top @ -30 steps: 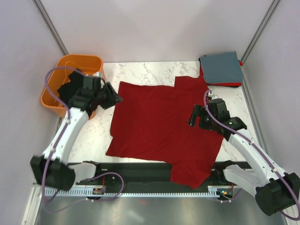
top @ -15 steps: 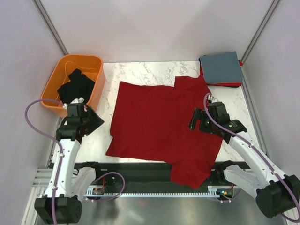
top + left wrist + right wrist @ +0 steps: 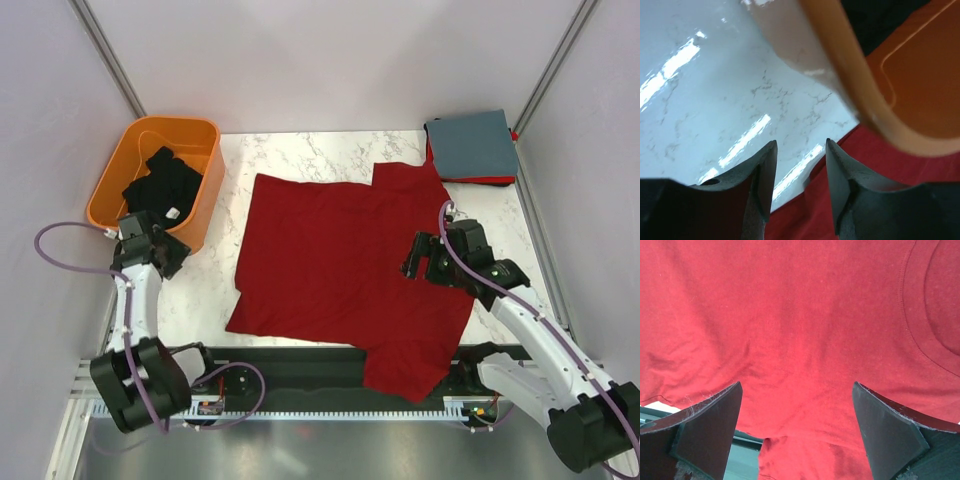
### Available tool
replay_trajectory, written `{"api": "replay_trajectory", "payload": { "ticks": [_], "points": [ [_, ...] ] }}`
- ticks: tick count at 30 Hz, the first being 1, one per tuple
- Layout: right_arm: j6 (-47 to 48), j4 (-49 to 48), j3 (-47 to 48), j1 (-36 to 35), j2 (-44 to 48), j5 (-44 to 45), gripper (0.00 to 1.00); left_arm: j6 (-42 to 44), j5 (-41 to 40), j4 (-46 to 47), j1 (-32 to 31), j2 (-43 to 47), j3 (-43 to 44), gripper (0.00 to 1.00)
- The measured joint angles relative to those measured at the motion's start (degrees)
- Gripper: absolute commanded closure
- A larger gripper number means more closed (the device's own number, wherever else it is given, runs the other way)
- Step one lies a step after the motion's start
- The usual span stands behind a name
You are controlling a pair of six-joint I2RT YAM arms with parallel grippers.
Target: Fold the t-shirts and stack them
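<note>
A dark red t-shirt (image 3: pixel 340 260) lies spread flat on the middle of the table, its lower part hanging over the near edge. A black shirt (image 3: pixel 165 185) lies crumpled in the orange basket (image 3: pixel 200 135). A folded grey-blue shirt (image 3: pixel 472 145) lies on a folded red one (image 3: pixel 480 181) at the back right. My left gripper (image 3: pixel 178 257) is open and empty beside the basket's near corner, left of the red shirt. In the left wrist view (image 3: pixel 800 150) it faces the basket rim (image 3: pixel 855 85). My right gripper (image 3: pixel 415 258) is wide open just above the shirt's right part (image 3: pixel 805 315).
The marble tabletop (image 3: pixel 320 155) shows behind and to the left of the shirt. A black rail (image 3: pixel 300 365) runs along the near edge under the shirt's hem. Grey walls close in the left, back and right sides.
My left arm has pulled back from the red shirt's left edge to the near left, beside the basket. The right arm has barely moved. The shirt has not moved.
</note>
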State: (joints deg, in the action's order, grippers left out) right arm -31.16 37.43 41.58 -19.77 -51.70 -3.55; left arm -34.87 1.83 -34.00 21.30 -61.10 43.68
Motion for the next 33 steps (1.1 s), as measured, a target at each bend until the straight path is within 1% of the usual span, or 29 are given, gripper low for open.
{"api": "replay_trajectory", "payload": {
  "ticks": [2, 5, 7, 10, 11, 13, 14, 16, 18, 23, 25, 26, 28, 30, 33],
  "points": [
    [-0.2, -0.3, 0.0, 0.0, -0.7, -0.4, 0.02, 0.0, 1.3, 3.6, 0.0, -3.9, 0.1, 0.54],
    [-0.2, -0.6, 0.0, 0.0, -2.1, -0.6, 0.02, -0.2, 3.1, 7.1, 0.0, -9.7, 1.6, 0.53],
    [-0.2, -0.6, 0.0, 0.0, -3.1, -0.6, 0.02, -0.2, 4.0, 9.0, -0.3, -13.9, 4.0, 0.52],
    [-0.2, -0.9, 0.0, 0.0, -4.3, -0.6, 0.02, 0.0, 6.3, 11.9, -1.2, -21.4, 10.2, 0.46],
    [-0.2, -1.1, 0.0, 0.0, -4.7, -0.6, 0.02, 0.2, 7.5, 11.8, -1.9, -24.0, 13.2, 0.43],
    [-0.2, -1.5, -0.1, 0.0, -5.3, -0.6, 0.02, 0.9, 9.4, 12.2, -3.7, -28.2, 18.6, 0.40],
    [-0.2, -1.8, -0.3, 0.0, -5.5, -0.5, 0.02, 1.3, 10.4, 12.2, -4.9, -28.9, 19.7, 0.38],
    [-0.2, -1.9, -0.4, 0.0, -6.0, -0.2, 0.02, 1.6, 11.1, 12.4, -7.8, -28.5, 20.1, 0.37],
    [-0.3, -2.3, -0.4, 0.0, -6.7, 0.4, 0.02, 1.5, 11.6, 13.1, -10.4, -26.3, 18.1, 0.37],
    [-0.5, -2.6, 0.9, 0.0, -10.7, 2.1, 0.02, -0.3, 11.5, 11.7, -15.1, -12.0, 5.3, 0.37],
    [-0.8, -2.4, 2.6, 0.0, -12.7, 4.2, 0.02, -1.6, 10.0, 11.2, -18.6, -7.1, 1.4, 0.36],
    [-1.0, -2.4, 3.8, 0.0, -14.1, 5.5, 0.02, -2.2, 9.3, 11.2, -22.1, -5.9, 0.5, 0.35],
    [-1.2, -2.4, 7.0, 0.0, -17.8, 7.9, 0.02, -2.8, 8.7, 11.6, -29.0, -7.2, 1.1, 0.34],
    [-1.0, -2.4, 10.6, 0.0, -22.5, 9.8, 0.02, -2.8, 8.6, 11.7, -34.3, -12.0, 3.8, 0.33],
    [0.2, -2.3, 17.6, 0.2, -31.5, 12.6, 0.02, -2.8, 8.2, 11.7, -37.0, -21.4, 10.2, 0.33]
  ]
}}
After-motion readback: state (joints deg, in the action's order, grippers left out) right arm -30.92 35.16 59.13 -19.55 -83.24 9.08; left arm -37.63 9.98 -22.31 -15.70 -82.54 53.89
